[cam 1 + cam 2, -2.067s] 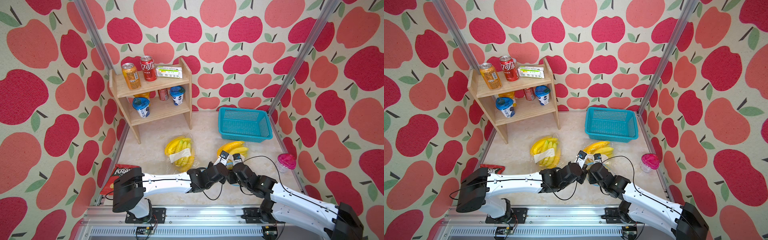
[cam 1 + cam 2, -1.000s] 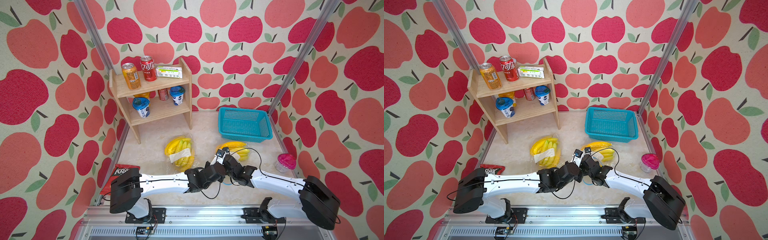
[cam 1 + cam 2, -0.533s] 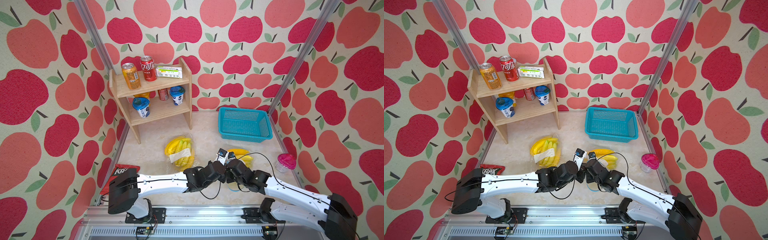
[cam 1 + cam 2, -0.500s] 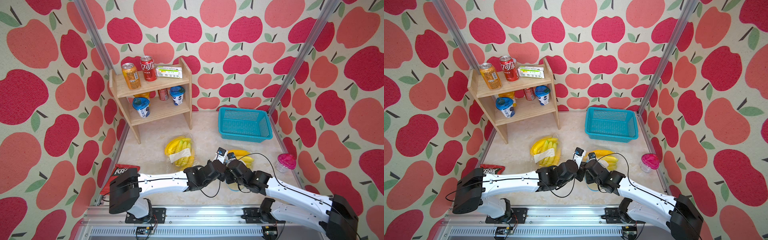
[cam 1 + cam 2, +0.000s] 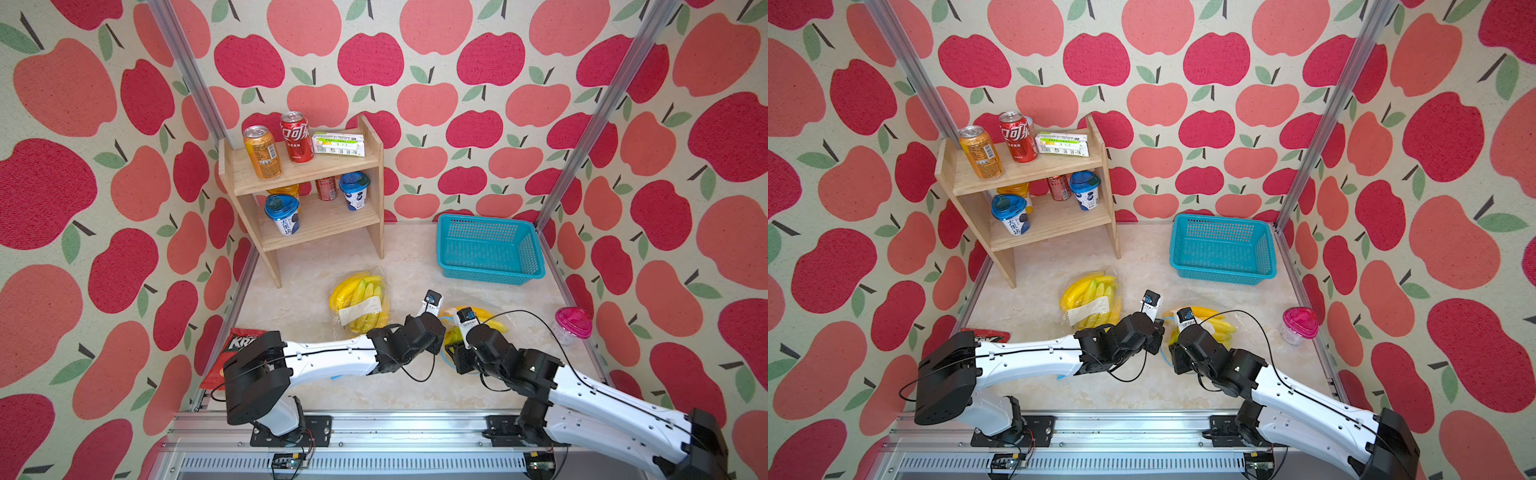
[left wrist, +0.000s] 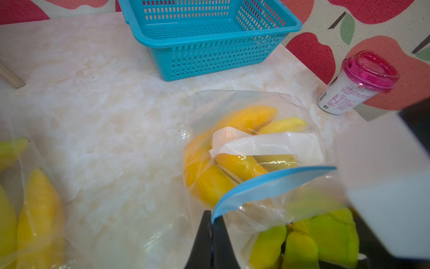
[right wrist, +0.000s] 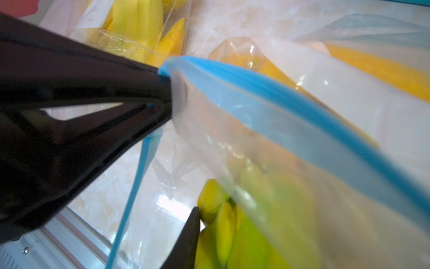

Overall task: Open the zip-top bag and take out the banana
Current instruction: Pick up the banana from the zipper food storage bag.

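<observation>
Marble tabletop [image 5: 307,316]: left arm [image 5: 328,359] and right arm [image 5: 590,392] reach low, meeting at bag [image 6: 251,100]; left gripper [image 6: 212,217] pinches blue zip [image 6: 267,184]; right gripper [image 5: 454,353] closure unclear.

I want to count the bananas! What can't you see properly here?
- bananas in the zip-top bag: left wrist view, white label and blurry plastic cover some.
- right gripper's fingers: right wrist view, only one shows.
- chip bag: in a top view, left arm covers part.

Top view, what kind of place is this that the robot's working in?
Most likely a staged robot test booth, dressed like a small pantry: apple-print walls on aluminium posts, a little wooden shelf stocked with drink cans, and a metal rail carrying both arms.
</observation>
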Motion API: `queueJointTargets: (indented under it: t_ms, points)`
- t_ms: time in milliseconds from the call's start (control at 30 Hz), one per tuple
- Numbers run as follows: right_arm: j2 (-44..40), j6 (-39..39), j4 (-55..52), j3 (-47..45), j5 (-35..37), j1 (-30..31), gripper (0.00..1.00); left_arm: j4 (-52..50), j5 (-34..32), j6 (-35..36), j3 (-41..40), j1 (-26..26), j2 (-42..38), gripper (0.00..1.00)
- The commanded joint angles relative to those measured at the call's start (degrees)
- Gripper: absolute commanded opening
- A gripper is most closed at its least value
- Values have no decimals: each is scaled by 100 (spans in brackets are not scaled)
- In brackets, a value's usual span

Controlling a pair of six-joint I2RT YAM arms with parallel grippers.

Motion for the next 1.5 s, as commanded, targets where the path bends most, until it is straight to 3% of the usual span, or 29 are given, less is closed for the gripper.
queueJointTargets:
  t_ms: [0,333,500,700,800,1000,1167,1367,1467]
  points:
    - [-492,-106,162,224,70,36,10,-127,61,34,209,-26,162,0]
    - [-1093,-209,663,203,-519,30,14,-354,129,-81,282,48,283,0]
    - [-521,-92,213,306,-1105,-14,15,-432,213,57,425,112,196,0]
    - [-411,57,801,37,-1576,-33,18,-540,379,65,639,106,235,0]
    - [-509,8,550,202,-1459,-40,14,-541,348,52,615,110,188,0]
    - [-1099,-95,615,424,-1458,-33,14,-544,311,-19,531,111,166,0]
    - [-1101,-317,351,879,-1647,-34,14,-560,316,-82,414,130,114,0]
    - [-1452,-503,456,953,-1227,-102,13,-465,329,-210,53,219,-216,0]
    - [-1775,-432,773,706,-644,-144,13,-372,443,-225,-88,213,-322,0]
